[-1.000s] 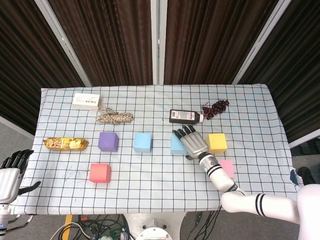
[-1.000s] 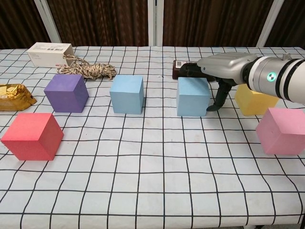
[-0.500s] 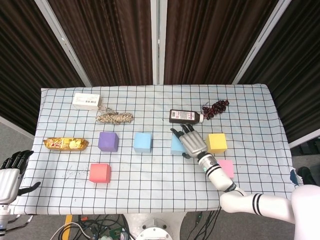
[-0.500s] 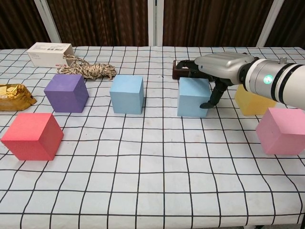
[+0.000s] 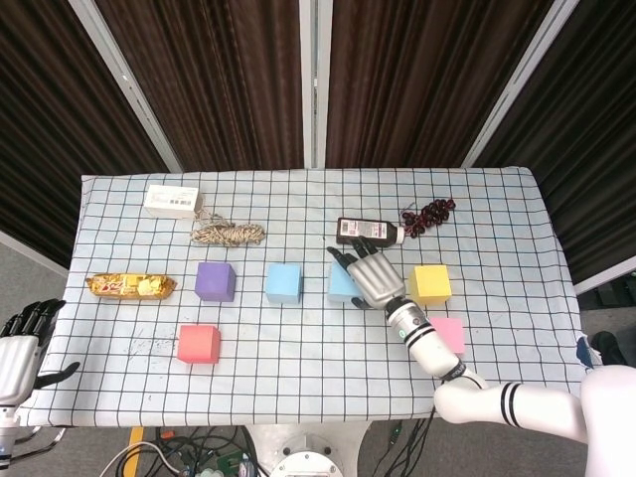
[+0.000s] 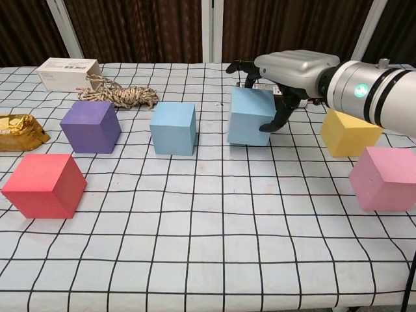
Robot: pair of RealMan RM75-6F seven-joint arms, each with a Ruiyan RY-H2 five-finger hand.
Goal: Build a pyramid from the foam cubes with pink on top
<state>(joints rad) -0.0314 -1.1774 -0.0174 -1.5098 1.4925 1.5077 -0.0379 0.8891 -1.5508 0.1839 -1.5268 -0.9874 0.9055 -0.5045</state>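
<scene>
My right hand (image 5: 370,276) (image 6: 286,71) grips a light blue cube (image 5: 341,283) (image 6: 250,117) from above and from its right side; the cube looks slightly raised and tilted. A second light blue cube (image 5: 283,282) (image 6: 173,128) sits just to its left, with a purple cube (image 5: 215,281) (image 6: 91,126) further left. The red cube (image 5: 199,344) (image 6: 44,185) lies near the front left. A yellow cube (image 5: 431,283) (image 6: 350,132) and the pink cube (image 5: 450,335) (image 6: 385,178) sit to the right of my hand. My left hand (image 5: 20,343) hangs open off the table's left corner.
A dark bottle (image 5: 366,231) lies just behind the held cube, with a dark grape bunch (image 5: 427,215) to its right. A rope coil (image 5: 229,234), a white box (image 5: 172,200) and a gold snack pack (image 5: 130,286) occupy the left side of the checked cloth (image 5: 298,368).
My right hand has closed on the right light blue cube and carried it left and slightly up, toward the other blue cube. The left hand has not moved.
</scene>
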